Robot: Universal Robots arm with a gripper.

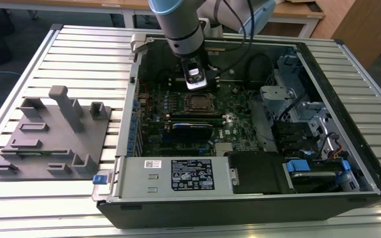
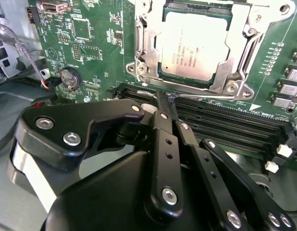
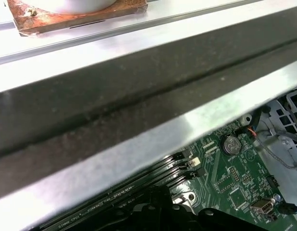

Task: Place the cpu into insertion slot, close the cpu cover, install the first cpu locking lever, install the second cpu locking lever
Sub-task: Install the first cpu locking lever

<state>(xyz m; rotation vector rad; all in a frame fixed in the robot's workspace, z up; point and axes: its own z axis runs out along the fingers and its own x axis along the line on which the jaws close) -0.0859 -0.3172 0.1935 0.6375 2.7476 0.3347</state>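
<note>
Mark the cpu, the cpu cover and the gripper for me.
cpu [image 2: 194, 45], second wrist view, on the middle of its pale metal face.
cpu cover [image 2: 147, 45], second wrist view, on the frame's side bar beside the chip.
gripper [image 2: 164, 102], second wrist view, at the closed black fingertips over the memory slots.

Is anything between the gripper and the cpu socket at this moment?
Nothing visible. In the second wrist view the gripper sits over the memory slots, beside the insertion slot. The cpu already lies inside, with the cpu cover down around it.
</note>
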